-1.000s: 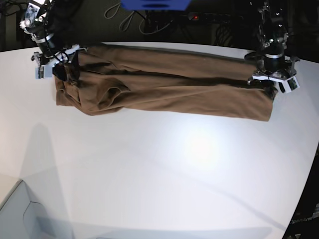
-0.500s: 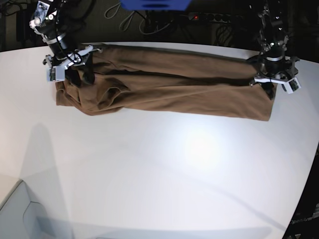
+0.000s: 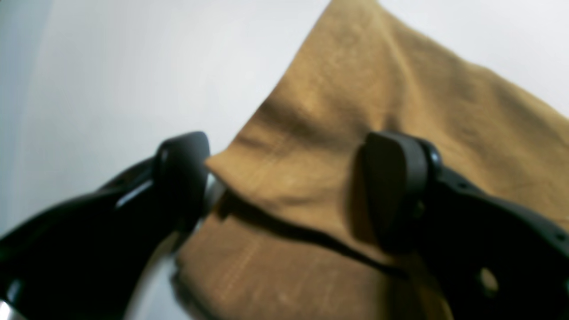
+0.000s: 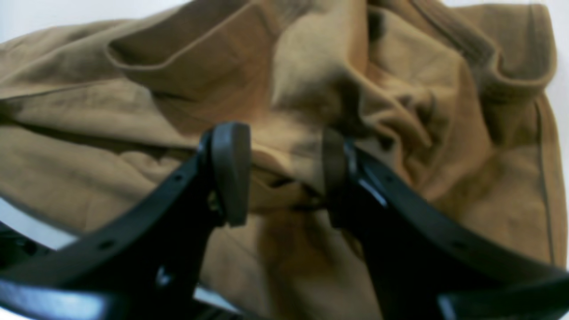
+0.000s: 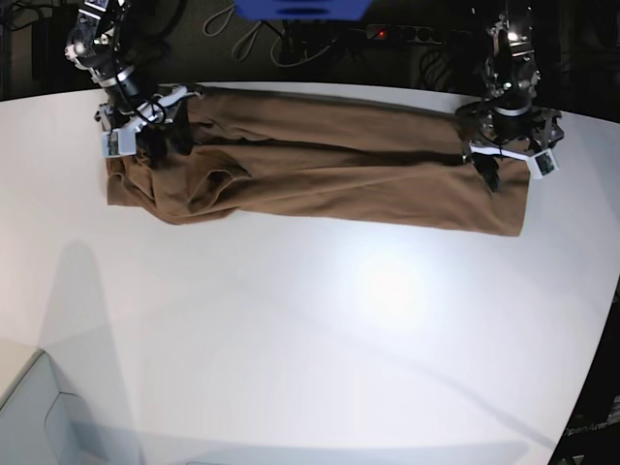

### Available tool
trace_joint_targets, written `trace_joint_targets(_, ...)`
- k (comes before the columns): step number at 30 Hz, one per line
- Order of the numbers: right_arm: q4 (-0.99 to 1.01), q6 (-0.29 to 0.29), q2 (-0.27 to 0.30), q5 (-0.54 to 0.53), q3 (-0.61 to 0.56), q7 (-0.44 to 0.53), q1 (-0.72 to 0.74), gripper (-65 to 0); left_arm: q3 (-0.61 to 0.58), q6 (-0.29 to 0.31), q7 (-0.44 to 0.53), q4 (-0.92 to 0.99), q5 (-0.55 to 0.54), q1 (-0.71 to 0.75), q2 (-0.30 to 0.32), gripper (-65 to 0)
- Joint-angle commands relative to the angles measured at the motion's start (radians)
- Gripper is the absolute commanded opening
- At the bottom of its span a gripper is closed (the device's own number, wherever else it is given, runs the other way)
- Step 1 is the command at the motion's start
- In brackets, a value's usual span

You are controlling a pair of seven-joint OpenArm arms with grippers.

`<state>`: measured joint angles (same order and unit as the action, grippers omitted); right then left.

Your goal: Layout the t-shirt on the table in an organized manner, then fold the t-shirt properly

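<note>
The brown t-shirt (image 5: 329, 165) lies stretched in a long, folded band across the far part of the white table (image 5: 291, 339). Its end at the view's left is bunched and wrinkled. My right gripper (image 5: 155, 145) hangs over that bunched end. In the right wrist view it (image 4: 284, 178) is open, with crumpled cloth (image 4: 400, 111) between and under the fingers. My left gripper (image 5: 487, 174) is over the shirt's other end. In the left wrist view it (image 3: 284, 186) is wide open astride a folded cloth edge (image 3: 355, 89).
Behind the table's curved far edge are dark cables, a power strip (image 5: 417, 34) and a blue object (image 5: 300, 8). A pale grey box corner (image 5: 39, 417) stands at the near left. The table's edge runs down the right side (image 5: 605, 320).
Both arms moved inward along the shirt: the arm on the view's left went right onto the bunched end, and the arm on the view's right went left onto the other end.
</note>
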<state>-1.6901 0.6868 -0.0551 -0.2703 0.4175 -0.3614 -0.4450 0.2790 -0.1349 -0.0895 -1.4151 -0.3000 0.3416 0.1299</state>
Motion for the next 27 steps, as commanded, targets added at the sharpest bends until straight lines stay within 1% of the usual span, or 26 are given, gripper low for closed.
trace_joint_targets(1, -0.015, 0.011, 0.005, -0.02, 0.002, 0.025, 0.001, -37.9, -0.008, 0.004, -0.037, 0.012, 0.0, 0.003, 0.001, -18.2)
trace_joint_targets(3, -0.017, 0.011, 0.005, -0.02, 0.002, 0.025, 0.001, -37.9, -0.008, 0.004, -0.037, 0.033, 0.0, 0.001, 0.001, -27.2)
trace_joint_targets(4, -0.017, 0.011, 0.005, -0.02, 0.002, 0.025, 0.001, -37.9, -0.008, 0.004, -0.037, 0.041, 0.0, -0.005, 0.001, -33.5)
trace_joint_targets(7, -0.017, 0.011, 0.005, -0.019, 0.002, 0.025, 0.002, -37.9, -0.002, 0.004, -0.036, 0.061, 0.0, -0.019, 0.001, -54.7)
trace_joint_targets(8, -0.015, 0.011, 0.005, -0.019, 0.002, 0.025, 0.002, -37.9, -0.002, 0.004, -0.036, 0.058, 0.0, -0.019, 0.001, -62.8)
trace_joint_targets(9, -0.014, 0.011, 0.005, -0.019, 0.002, 0.025, 0.002, -37.9, -0.001, 0.004, -0.036, 0.05, 0.0, -0.019, 0.001, -65.0)
trace_joint_targets(10, -0.014, 0.011, 0.005, -0.019, 0.002, 0.025, 0.002, -37.9, -0.001, 0.004, -0.034, 0.049, 0.0, -0.019, 0.001, -65.0)
trace_joint_targets(11, -0.003, 0.011, 0.005, -0.019, 0.001, 0.025, 0.007, -37.9, 0.001, 0.004, -0.034, 0.036, 0.0, -0.025, 0.006, -63.1)
trace_joint_targets(13, 0.028, 0.011, 0.005, -0.019, 0.001, 0.025, 0.024, -37.9, 0.018, 0.004, -0.036, 0.001, 0.0, -0.039, 0.007, -65.0)
trace_joint_targets(15, 0.064, 0.011, 0.005, -0.019, 0.001, 0.026, 0.036, -37.9, 0.049, 0.004, -0.037, -0.049, 0.0, -0.042, 0.003, -65.0)
trace_joint_targets(20, 0.153, 0.011, 0.019, -0.019, -0.002, 0.026, 0.076, -37.9, 0.081, 0.004, -0.037, -0.272, 0.0, -0.036, 0.001, -64.9)
trace_joint_targets(23, 0.192, 0.011, 0.03, -0.019, -0.03, 0.028, 0.087, -37.9, 0.062, 0.004, -0.039, -0.416, 0.0, -0.017, -0.006, -64.9)
trace_joint_targets(25, 0.195, 0.011, 0.039, -0.019, -0.05, 0.028, 0.087, -37.9, 0.007, 0.004, -0.039, -0.485, 0.008, -0.006, -0.028, -64.9)
trace_joint_targets(27, 0.192, 0.011, 0.039, -0.019, -0.062, 0.028, 0.087, -37.9, -0.063, 0.004, -0.039, -0.516, 0.009, 0.017, -0.04, -64.9)
